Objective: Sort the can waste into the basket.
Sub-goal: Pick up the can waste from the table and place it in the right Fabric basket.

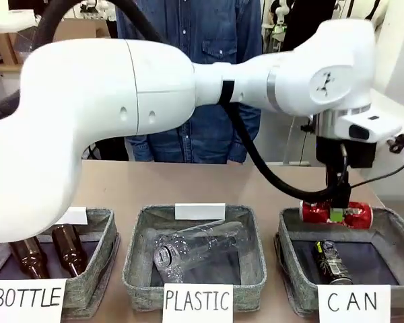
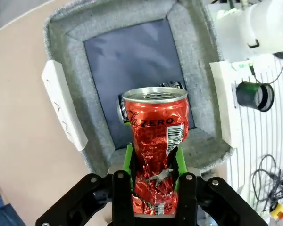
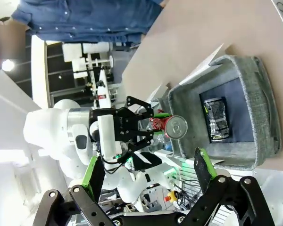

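Note:
My left gripper is shut on a crushed red can and holds it lying sideways just over the far rim of the grey "CAN" basket. In the left wrist view the green pads of my left gripper squeeze the dented lower half of the red can above the basket. A black can lies on the basket's dark bottom, partly hidden behind the red can as the black can. My right gripper is open and empty, well away from the basket.
The grey "PLASTIC" basket in the middle holds clear bottles. The "BOTTLE" basket at the left holds brown glass bottles. My left arm's large white links span the table. A person in a denim shirt stands at the far side.

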Motion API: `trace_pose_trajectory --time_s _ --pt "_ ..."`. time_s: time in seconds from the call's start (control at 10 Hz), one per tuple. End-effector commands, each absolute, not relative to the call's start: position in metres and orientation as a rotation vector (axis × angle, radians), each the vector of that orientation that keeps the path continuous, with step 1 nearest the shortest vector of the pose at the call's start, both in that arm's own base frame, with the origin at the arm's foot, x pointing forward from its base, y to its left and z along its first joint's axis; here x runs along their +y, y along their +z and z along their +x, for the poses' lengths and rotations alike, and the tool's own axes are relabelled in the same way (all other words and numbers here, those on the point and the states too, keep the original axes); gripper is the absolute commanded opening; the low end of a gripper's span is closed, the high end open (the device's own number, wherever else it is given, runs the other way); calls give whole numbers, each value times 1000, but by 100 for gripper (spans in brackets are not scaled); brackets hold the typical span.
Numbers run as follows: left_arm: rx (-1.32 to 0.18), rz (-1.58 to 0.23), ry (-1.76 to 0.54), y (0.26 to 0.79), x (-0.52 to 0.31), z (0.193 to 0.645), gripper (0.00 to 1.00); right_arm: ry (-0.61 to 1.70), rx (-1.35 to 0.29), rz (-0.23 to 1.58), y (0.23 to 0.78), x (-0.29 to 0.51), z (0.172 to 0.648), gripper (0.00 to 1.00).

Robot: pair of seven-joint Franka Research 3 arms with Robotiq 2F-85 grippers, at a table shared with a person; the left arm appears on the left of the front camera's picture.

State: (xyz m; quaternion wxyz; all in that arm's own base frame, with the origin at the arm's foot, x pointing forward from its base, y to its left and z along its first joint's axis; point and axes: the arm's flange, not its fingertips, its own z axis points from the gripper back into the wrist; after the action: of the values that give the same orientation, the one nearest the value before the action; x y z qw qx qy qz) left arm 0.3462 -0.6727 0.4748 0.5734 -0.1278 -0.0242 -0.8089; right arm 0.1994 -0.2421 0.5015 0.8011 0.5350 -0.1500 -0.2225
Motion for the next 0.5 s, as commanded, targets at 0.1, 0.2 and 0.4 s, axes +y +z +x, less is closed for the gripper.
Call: trace_pose_trajectory --time_s 0.1,0.2,0.4 --pt "-26 -283 -1933 493 -693 359 87 -477 -319 1154 505 -244 199 100" --pt "-26 -283 -1935 493 -692 359 96 -477 -319 1154 505 -244 199 100" --pt "-22 -280 -1932 492 -691 359 100 -477 -319 1154 505 -244 199 100"
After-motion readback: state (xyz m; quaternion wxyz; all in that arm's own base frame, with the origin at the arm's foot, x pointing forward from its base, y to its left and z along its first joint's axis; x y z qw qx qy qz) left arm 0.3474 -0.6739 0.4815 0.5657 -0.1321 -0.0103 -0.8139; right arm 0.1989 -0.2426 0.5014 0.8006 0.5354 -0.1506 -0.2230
